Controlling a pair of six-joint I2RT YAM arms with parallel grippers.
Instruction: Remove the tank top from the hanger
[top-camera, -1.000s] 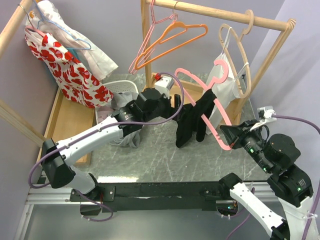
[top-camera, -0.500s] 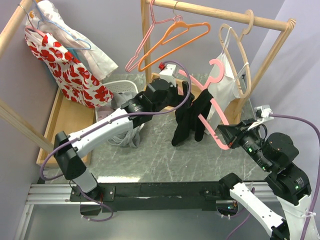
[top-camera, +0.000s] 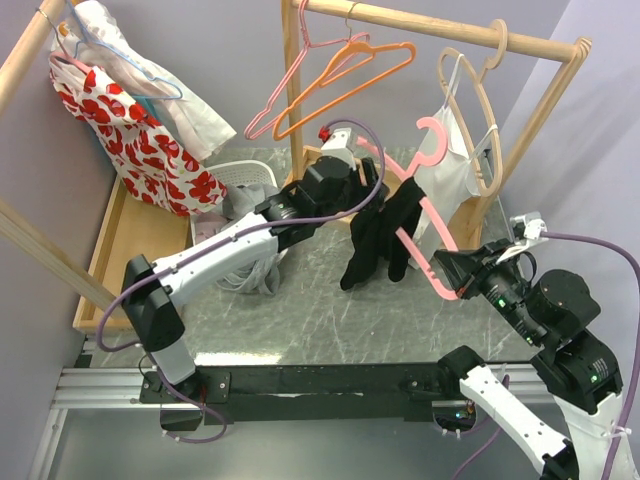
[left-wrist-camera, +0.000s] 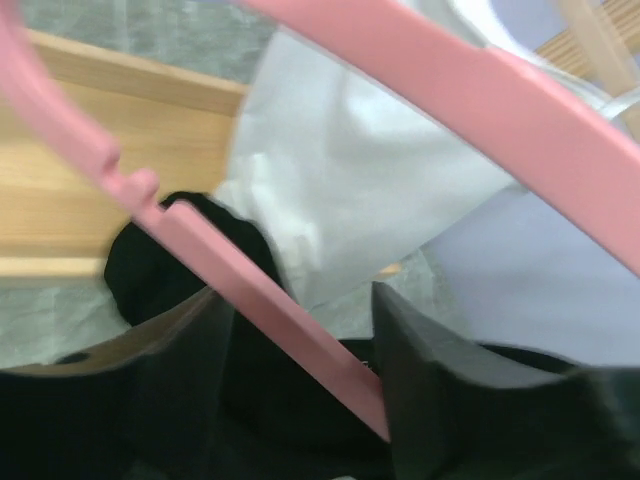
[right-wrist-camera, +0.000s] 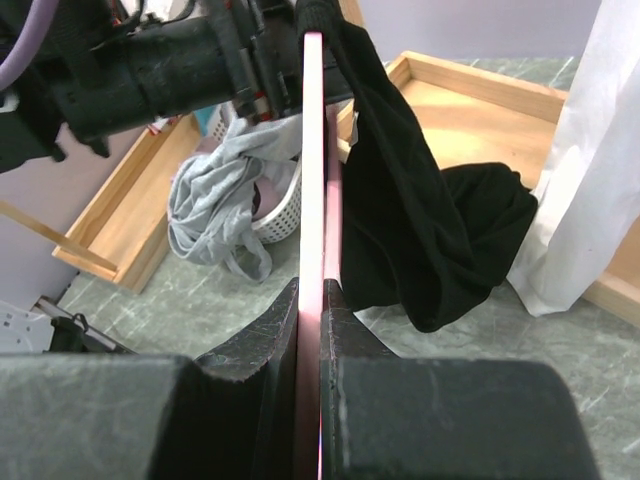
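A black tank top (top-camera: 375, 245) is draped in a bunch over one arm of a pink hanger (top-camera: 432, 135), held in the air in front of the rack. My right gripper (top-camera: 447, 268) is shut on the hanger's lower end; in the right wrist view the pink bar (right-wrist-camera: 313, 150) runs straight out from between the closed jaws (right-wrist-camera: 312, 300), with the black cloth (right-wrist-camera: 420, 240) hanging to its right. My left gripper (top-camera: 372, 195) is up at the top of the cloth. Its jaws (left-wrist-camera: 300, 310) stand open astride the hanger arm (left-wrist-camera: 450, 80), with black fabric (left-wrist-camera: 150, 260) between and below them.
A wooden rack (top-camera: 430, 20) carries an orange hanger (top-camera: 350, 70) and a white garment (top-camera: 450, 180) just behind the pink hanger. A white basket (top-camera: 240, 180) with grey clothes sits at the left. A red floral dress (top-camera: 130, 140) hangs above a wooden tray (top-camera: 140, 240).
My left arm has reached further right and up, bringing its open jaws onto the hanger arm at the top of the tank top. The right gripper keeps its hold; the hanger shifted slightly.
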